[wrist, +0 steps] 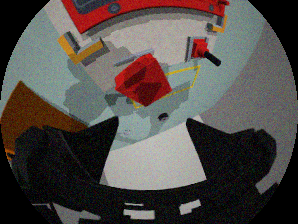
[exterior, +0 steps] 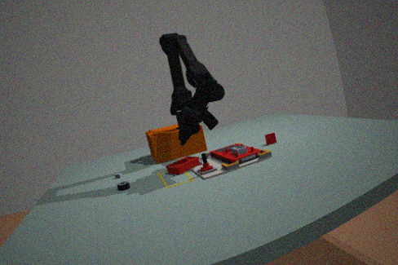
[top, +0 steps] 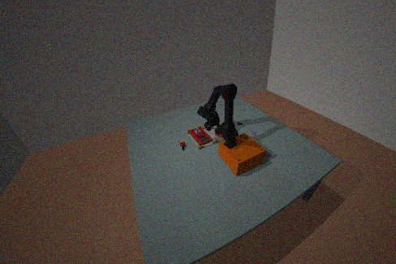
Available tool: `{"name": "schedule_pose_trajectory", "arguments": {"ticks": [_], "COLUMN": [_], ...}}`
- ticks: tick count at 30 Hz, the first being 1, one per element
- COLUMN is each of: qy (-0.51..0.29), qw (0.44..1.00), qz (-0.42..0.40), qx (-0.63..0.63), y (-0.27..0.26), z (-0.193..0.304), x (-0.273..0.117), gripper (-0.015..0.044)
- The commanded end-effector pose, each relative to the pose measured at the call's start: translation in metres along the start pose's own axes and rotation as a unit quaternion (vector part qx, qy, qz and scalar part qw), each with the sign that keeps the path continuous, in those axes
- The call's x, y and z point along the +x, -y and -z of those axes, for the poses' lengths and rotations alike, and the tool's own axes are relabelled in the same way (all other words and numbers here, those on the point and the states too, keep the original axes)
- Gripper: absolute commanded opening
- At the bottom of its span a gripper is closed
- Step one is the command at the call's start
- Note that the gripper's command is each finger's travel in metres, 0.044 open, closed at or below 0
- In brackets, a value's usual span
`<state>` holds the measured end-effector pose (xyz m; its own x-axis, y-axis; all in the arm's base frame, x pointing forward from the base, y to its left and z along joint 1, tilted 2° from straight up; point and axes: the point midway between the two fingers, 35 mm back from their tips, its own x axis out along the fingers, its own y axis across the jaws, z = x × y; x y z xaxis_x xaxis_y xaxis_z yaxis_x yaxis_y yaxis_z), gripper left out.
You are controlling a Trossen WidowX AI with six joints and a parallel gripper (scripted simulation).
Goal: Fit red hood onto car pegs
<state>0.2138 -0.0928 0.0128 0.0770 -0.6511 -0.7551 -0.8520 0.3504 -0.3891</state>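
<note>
Hangs above the table with the gripper spread wide, pinching nothing. Leaves the red hood down by the near edge of the white jig plate, off the car and partly over the yellow outline. Seems to show the hood's hollow side, though the grainy wrist view makes that only a fair guess; cannot tell whether an edge touches the plate. Keeps air between the fingertips and the hood. Shows the red chassis in the jig between yellow-edged corner brackets, with the grey engine block on its deck and no hood over it. Leaves a strip of bare plate between chassis and hood, narrowed at one side by a red-based black lever standing upright. Has the orange box close behind the hood in the exterior view, limiting room there. Opens out toward the front, with a small black wheel well apart from the plate and a small red block beyond its far end.
</note>
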Motion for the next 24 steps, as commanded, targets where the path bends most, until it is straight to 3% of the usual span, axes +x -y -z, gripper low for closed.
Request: {"name": "schedule_pose_trajectory", "arguments": {"ticks": [1,6,11,18,22,24], "qy": [0.025,0.036,0.025,-0.021,-0.061,-0.076], "qw": [0.984,0.915,0.794,0.552,0.384,0.326], "qz": [-0.055,-0.128,-0.199,-0.289,-0.33,-0.342], "qx": [0.17,0.382,0.573,0.782,0.86,0.878], "y": [0.002,0.005,0.009,0.019,0.026,0.029], "z": [0.0,0.002,0.005,0.013,0.019,0.022], "x": [0.006,0.013,0.018,0.022,0.023,0.024], "gripper": [0.044,0.044,0.044,0.044,0.044,0.044]}}
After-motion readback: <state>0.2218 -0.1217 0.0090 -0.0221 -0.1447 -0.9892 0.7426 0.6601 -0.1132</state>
